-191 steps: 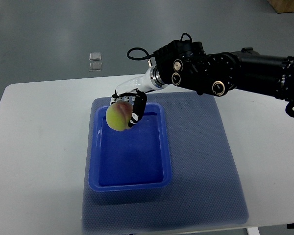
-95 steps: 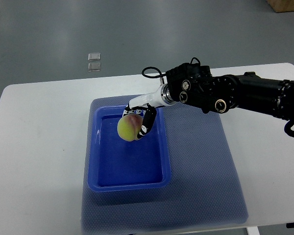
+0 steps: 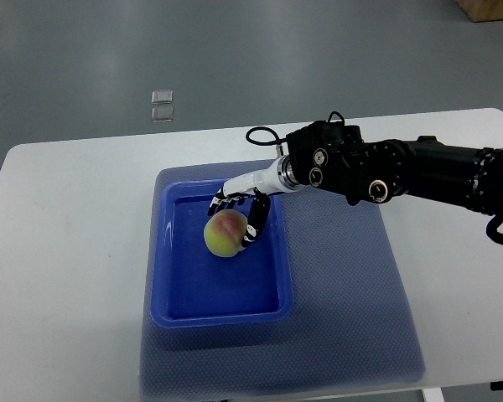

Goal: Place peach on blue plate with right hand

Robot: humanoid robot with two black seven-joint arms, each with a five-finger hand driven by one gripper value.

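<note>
A yellow-green peach with a red blush sits low inside the blue plate, a deep rectangular tray, toward its far half. My right hand reaches in from the right and curls over the peach, fingers opening off its far and right sides. I cannot tell whether the peach touches the tray floor. The black right forearm stretches to the right edge. The left arm is out of view.
The tray rests on a blue-grey mat on a white table. Two small clear squares lie on the grey floor beyond the table. A brown box corner shows at the top right.
My right hand has carried the peach down and toward me into the tray. The forearm has dropped lower and shifted right.
</note>
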